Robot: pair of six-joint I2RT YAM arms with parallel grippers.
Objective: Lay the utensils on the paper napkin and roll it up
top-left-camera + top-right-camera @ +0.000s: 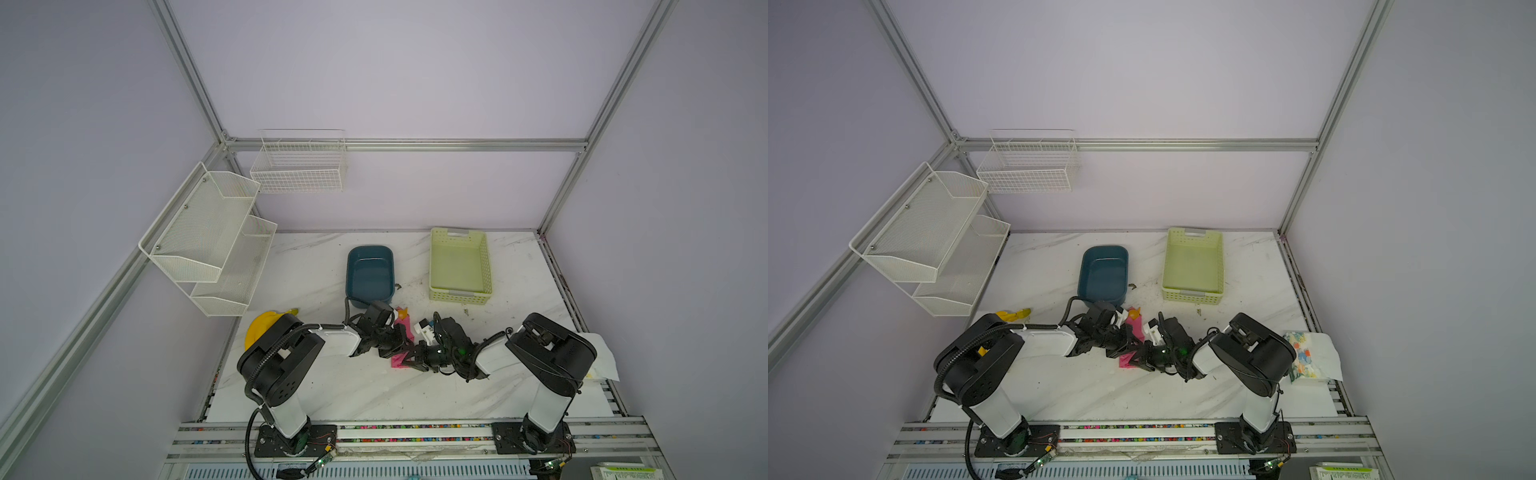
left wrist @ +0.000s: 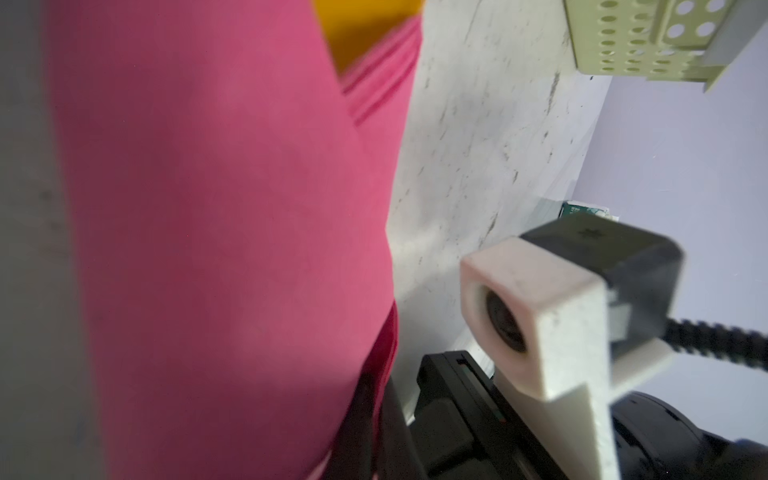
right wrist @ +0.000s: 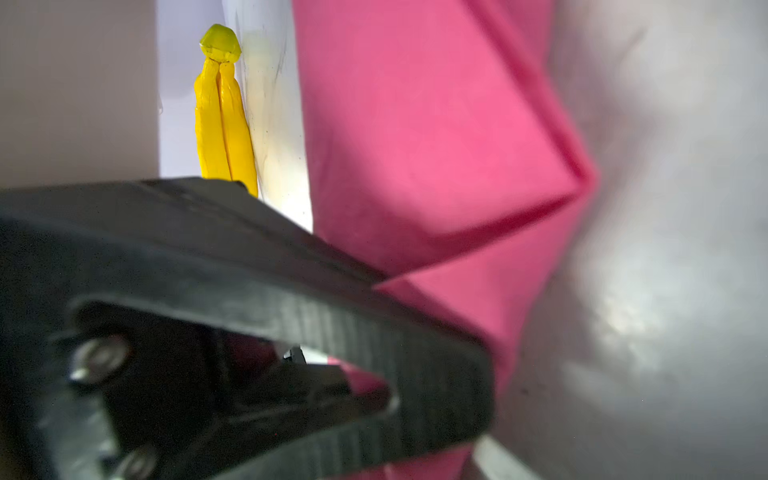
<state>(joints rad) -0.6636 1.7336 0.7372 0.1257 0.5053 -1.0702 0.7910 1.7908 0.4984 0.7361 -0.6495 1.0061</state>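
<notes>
The pink paper napkin (image 1: pixel 404 329) (image 1: pixel 1133 326) lies folded into a narrow bundle at the table's middle, mostly hidden under both wrists. An orange tip of the utensils (image 1: pixel 401 311) (image 1: pixel 1134 312) sticks out of its far end, and the rest is wrapped. My left gripper (image 1: pixel 405 340) reaches in from the left and my right gripper (image 1: pixel 409 360) from the right, at the near end. In the left wrist view the napkin (image 2: pixel 228 208) fills much of the left half of the frame, with orange (image 2: pixel 365 29) at its end and my thin fingers (image 2: pixel 365 415) shut on its edge. In the right wrist view black fingers (image 3: pixel 415 332) are closed on the pink fold (image 3: pixel 436 145).
A blue tub (image 1: pixel 370 272) stands just behind the napkin, a pale green basket (image 1: pixel 459 266) to its right. A yellow banana (image 1: pixel 291 311) lies behind the left arm. A patterned tissue packet (image 1: pixel 1304 357) sits at the right edge. White wire racks (image 1: pixel 208 237) hang on the left wall.
</notes>
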